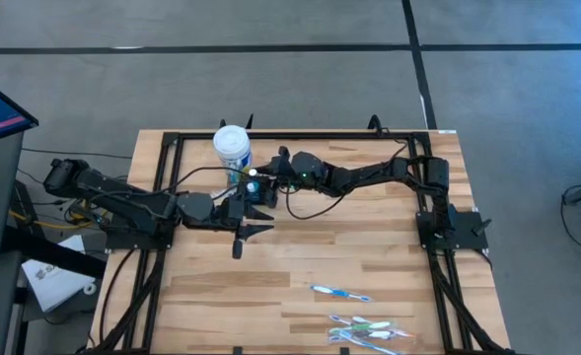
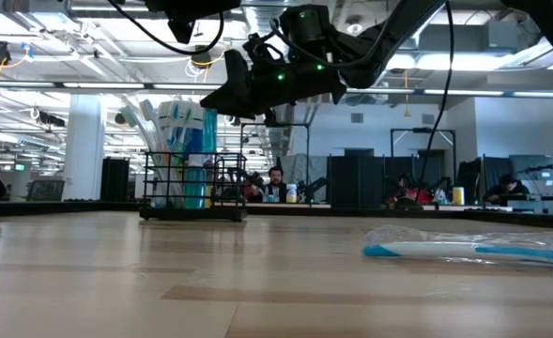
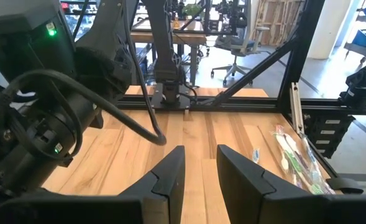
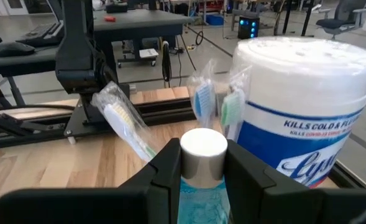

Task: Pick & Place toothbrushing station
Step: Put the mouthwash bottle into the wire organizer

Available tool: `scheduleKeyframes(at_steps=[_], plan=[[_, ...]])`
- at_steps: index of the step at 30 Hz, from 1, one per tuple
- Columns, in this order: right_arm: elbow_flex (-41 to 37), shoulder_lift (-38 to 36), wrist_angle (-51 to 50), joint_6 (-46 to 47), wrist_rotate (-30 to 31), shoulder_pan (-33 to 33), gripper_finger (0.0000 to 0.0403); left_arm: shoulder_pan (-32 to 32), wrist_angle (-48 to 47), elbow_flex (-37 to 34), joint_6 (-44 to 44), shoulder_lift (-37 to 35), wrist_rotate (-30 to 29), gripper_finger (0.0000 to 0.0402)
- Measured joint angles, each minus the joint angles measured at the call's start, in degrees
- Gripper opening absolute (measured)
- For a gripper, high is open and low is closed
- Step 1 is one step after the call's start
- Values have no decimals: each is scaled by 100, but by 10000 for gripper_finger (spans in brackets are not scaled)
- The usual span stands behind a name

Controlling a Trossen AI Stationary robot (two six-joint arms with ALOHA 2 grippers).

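In the high view, the toothbrushing station (image 1: 260,189) sits mostly hidden under the right gripper (image 1: 270,176), whose jaws clasp a white-capped bottle (image 4: 202,150) beside bagged toothbrushes (image 4: 123,124); left gripper (image 1: 254,229) jaws narrowly parted.

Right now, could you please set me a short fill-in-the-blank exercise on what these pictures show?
1. The ___ gripper hangs above the toothbrushing station.
2. The white tub beside the station has a ___ label.
3. The bottle of blue liquid has a ___ cap.
4. The left gripper, open over bare table, holds ___.

Missing words: right; blue; white; nothing.
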Motion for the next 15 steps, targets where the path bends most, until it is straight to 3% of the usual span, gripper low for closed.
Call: scheduleKeyframes(at_steps=[15], plan=[[0,0,-177,18,0,17,82,0,0,0,0,0,0,87]])
